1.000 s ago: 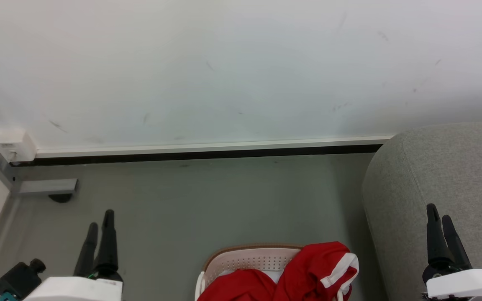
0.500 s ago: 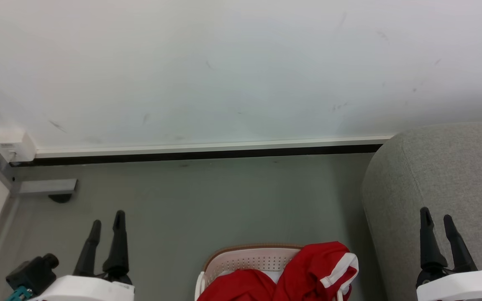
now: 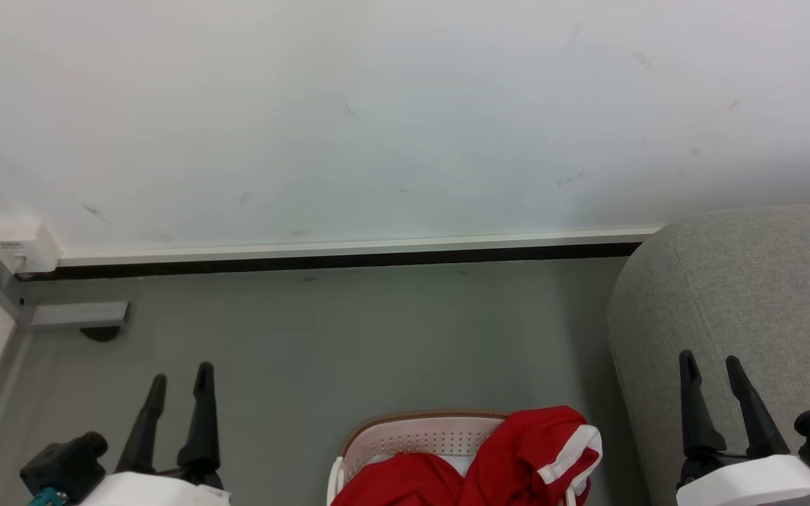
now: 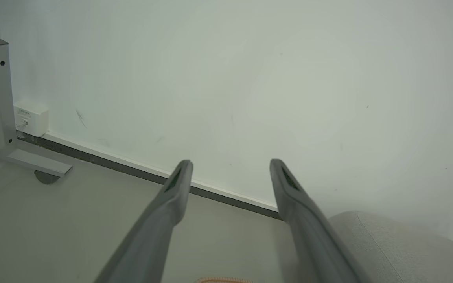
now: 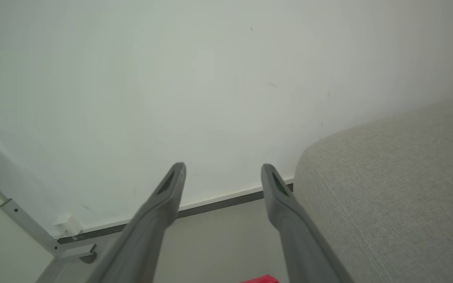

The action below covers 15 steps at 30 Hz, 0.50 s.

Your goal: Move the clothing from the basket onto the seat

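Observation:
The cream basket (image 3: 419, 417) with its brown rim stands on the floor at the bottom centre of the head view. Red clothing (image 3: 542, 446) with white bands is heaped in it and drapes over its right rim. The grey seat (image 3: 763, 281) rises just right of the basket. My left gripper (image 3: 181, 374) hovers open and empty left of the basket. My right gripper (image 3: 709, 358) is open and empty in front of the seat's rounded edge. In the wrist views, the left gripper (image 4: 230, 163) and right gripper (image 5: 223, 168) point at the wall, with the seat (image 5: 387, 188) beside the right one.
A white wall with a dark baseboard (image 3: 349, 258) closes the far side. A white socket box (image 3: 22, 242) and a metal frame foot (image 3: 78, 314) sit in the left corner. Grey floor (image 3: 377, 337) lies between the basket and the wall. A bit of white cloth (image 3: 463, 464) shows inside the basket.
The left gripper has shifted slightly right and lower. The right gripper has moved left, toward the seat's edge. Both turned so their fingers show further apart. Basket and clothing are unmoved.

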{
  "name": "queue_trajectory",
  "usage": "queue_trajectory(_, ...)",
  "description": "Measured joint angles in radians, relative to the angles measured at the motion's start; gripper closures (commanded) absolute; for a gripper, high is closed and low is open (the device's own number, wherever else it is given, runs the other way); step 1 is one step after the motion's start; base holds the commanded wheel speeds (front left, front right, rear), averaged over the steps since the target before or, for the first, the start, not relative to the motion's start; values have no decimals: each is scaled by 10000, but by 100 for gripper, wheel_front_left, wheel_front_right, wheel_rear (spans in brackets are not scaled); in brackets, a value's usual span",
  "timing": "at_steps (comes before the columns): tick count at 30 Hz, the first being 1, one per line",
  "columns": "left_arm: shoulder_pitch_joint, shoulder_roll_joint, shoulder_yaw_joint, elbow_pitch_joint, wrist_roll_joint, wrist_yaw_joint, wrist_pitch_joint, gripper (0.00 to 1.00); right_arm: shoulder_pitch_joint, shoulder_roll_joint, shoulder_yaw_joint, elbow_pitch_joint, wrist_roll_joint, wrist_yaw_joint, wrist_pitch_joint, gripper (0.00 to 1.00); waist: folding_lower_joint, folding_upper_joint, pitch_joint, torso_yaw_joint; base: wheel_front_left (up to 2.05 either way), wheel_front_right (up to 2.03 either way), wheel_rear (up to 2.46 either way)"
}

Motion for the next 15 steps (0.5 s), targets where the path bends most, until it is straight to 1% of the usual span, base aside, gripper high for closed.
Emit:
queue_trajectory(6, 15, -25, 71, -6, 558, -2, -159, 0, -54, -42, 291, -10, -410, 2, -155, 0, 0, 0, -2, 11, 0, 0, 0)
queue_trajectory(15, 24, -50, 228, -4, 1373, -15, -380, 0, -70, -98, 451, -81, -1018, 2, -347, 0, 0, 0, 15, -13, 0, 0, 0)
